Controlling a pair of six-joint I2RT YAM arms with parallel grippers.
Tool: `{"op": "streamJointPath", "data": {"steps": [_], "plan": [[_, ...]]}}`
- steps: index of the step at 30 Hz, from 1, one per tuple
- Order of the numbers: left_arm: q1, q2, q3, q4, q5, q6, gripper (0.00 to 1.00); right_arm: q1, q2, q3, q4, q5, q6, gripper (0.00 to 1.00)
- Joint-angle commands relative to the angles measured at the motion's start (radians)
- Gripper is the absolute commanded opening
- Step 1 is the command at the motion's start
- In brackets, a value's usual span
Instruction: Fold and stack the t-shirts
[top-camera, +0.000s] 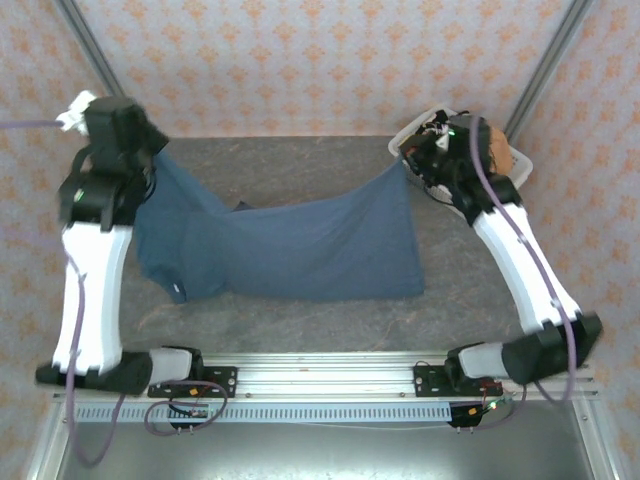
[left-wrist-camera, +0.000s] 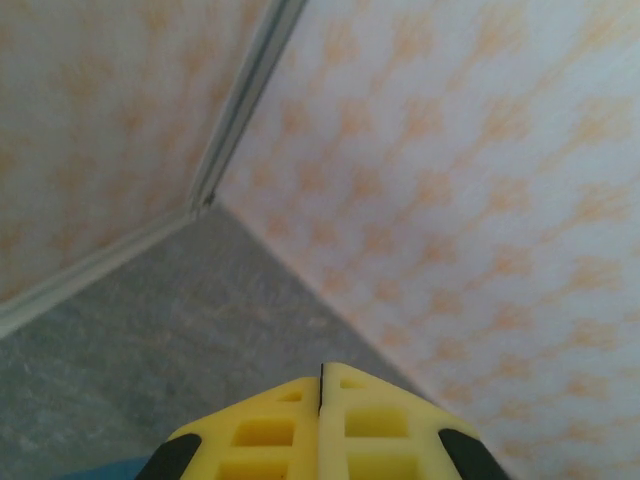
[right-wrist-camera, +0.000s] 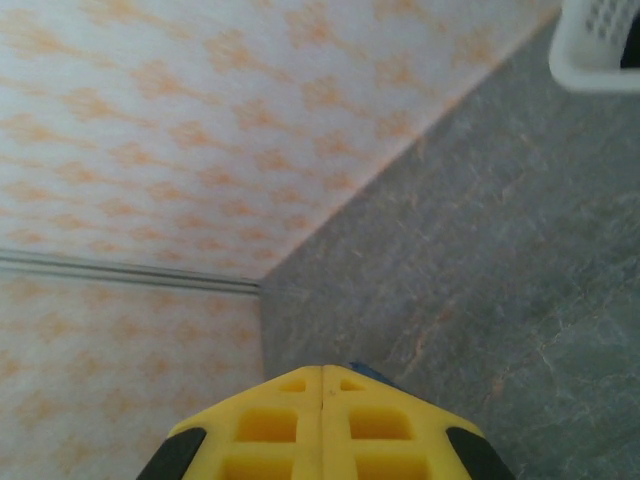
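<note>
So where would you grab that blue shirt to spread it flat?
Probably the two far corners of the blue shirt, coming from above, since limp cloth sags anywhere else. The left gripper and right gripper each pinch one, and it hangs stretched between them.

The slate-blue t-shirt (top-camera: 300, 245) hangs stretched by its top edge, pinched at 10 o'clock by the left claw (left-wrist-camera: 321, 372) and at 1 o'clock by the right claw (right-wrist-camera: 322, 372) — sagging in the middle, its lower part lying rumpled on the worktop (top-camera: 300, 165). An orange-tan t-shirt (top-camera: 507, 152) sits crumpled at 2 o'clock, mostly hidden.
</note>
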Motion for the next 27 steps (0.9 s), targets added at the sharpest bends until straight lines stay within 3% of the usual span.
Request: {"op": "streamJointPath", "data": {"steps": [1, 5, 10, 13, 17, 21, 24, 27], "plan": [[0.053, 0.171, 0.068, 0.029, 0.152, -0.010, 0.00, -0.008, 0.163, 0.116, 0.131, -0.062, 0.034, 0.00], [0.095, 0.381, 0.411, -0.040, 0.196, 0.007, 0.00, -0.022, 0.384, 0.459, 0.064, -0.063, 0.010, 0.00], [0.107, 0.506, 0.902, -0.044, 0.199, 0.044, 0.00, -0.072, 0.538, 0.898, -0.027, -0.019, 0.015, 0.00], [0.109, 0.455, 0.953, 0.058, 0.206, 0.059, 0.00, -0.115, 0.608, 1.134, -0.070, -0.001, 0.039, 0.00], [0.108, 0.294, 0.786, 0.175, 0.225, 0.072, 0.00, -0.171, 0.661, 1.284, -0.098, -0.035, 0.091, 0.00], [0.107, 0.130, 0.537, 0.084, 0.228, 0.090, 0.00, -0.182, 0.656, 1.245, -0.245, -0.085, 0.022, 0.00], [0.107, -0.063, 0.141, 0.097, 0.208, 0.067, 0.00, -0.166, 0.621, 1.063, -0.332, -0.134, -0.053, 0.00], [0.100, -0.258, -0.259, 0.122, 0.161, 0.030, 0.00, -0.134, 0.502, 0.670, -0.295, -0.125, -0.101, 0.00]]}}
